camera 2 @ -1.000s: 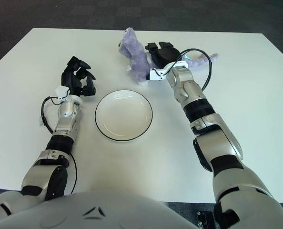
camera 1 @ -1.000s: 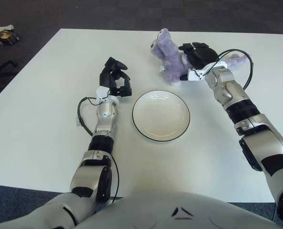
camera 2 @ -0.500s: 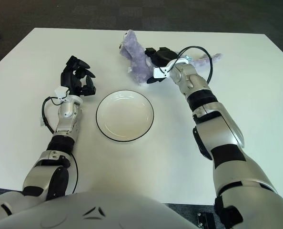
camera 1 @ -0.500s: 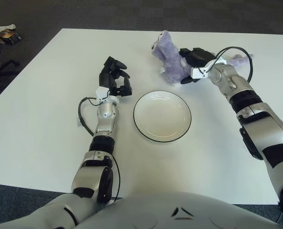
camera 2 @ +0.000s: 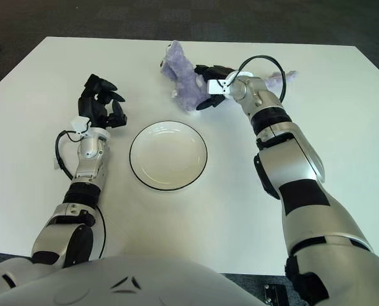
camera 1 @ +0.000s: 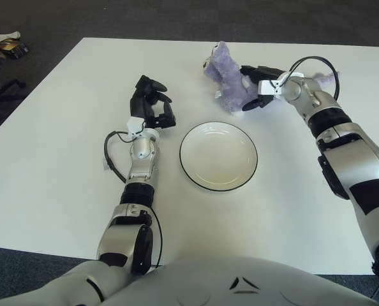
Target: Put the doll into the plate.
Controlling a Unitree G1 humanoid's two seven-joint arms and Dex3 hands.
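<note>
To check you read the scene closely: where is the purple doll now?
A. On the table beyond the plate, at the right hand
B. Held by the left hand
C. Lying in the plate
A: the doll sits beyond the plate, right hand against it.

We see a fuzzy lilac doll (camera 1: 229, 81) upright at upper centre — empty white, dark-rimmed plate (camera 1: 218, 155) mid-frame below.
</note>
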